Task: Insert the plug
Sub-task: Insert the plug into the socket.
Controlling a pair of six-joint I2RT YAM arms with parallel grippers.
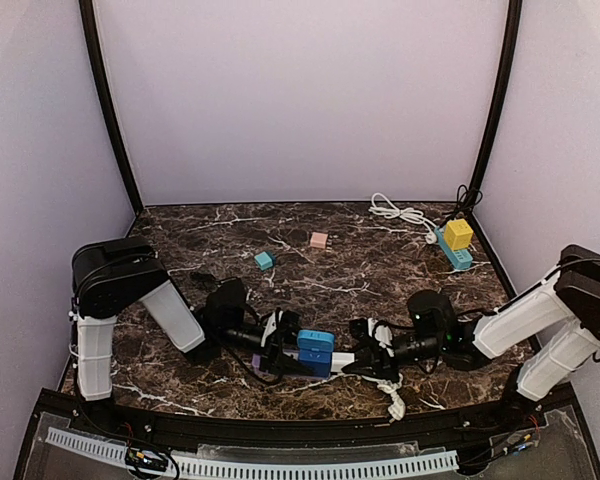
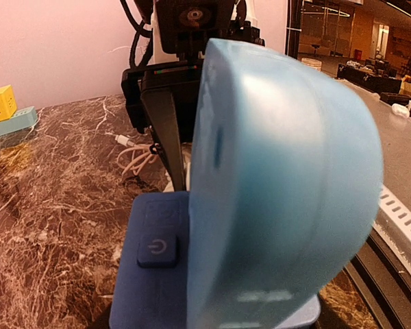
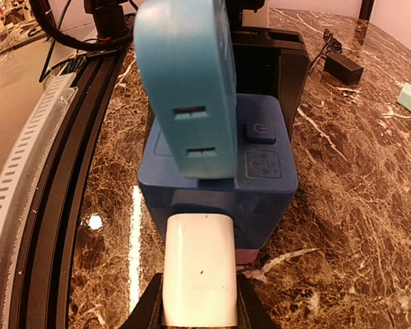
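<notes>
A dark blue socket cube (image 1: 315, 362) sits at the table's front middle, with a light blue adapter (image 1: 316, 340) plugged into its top. My left gripper (image 1: 285, 345) is at the cube's left side and appears shut on it; its fingers are hidden in the left wrist view, which the adapter (image 2: 281, 192) and cube (image 2: 154, 274) fill. My right gripper (image 3: 198, 312) is shut on a white plug (image 3: 198, 271). The plug's front end meets the cube's (image 3: 260, 178) near side face. The plug also shows in the top view (image 1: 342, 358).
A yellow cube (image 1: 458, 233) sits on a teal power strip (image 1: 454, 255) at the back right, beside a white cable (image 1: 400, 212). A teal block (image 1: 265, 260) and a pink block (image 1: 319, 240) lie mid-table. A white cord (image 1: 392, 402) lies near the front rail (image 1: 280, 465).
</notes>
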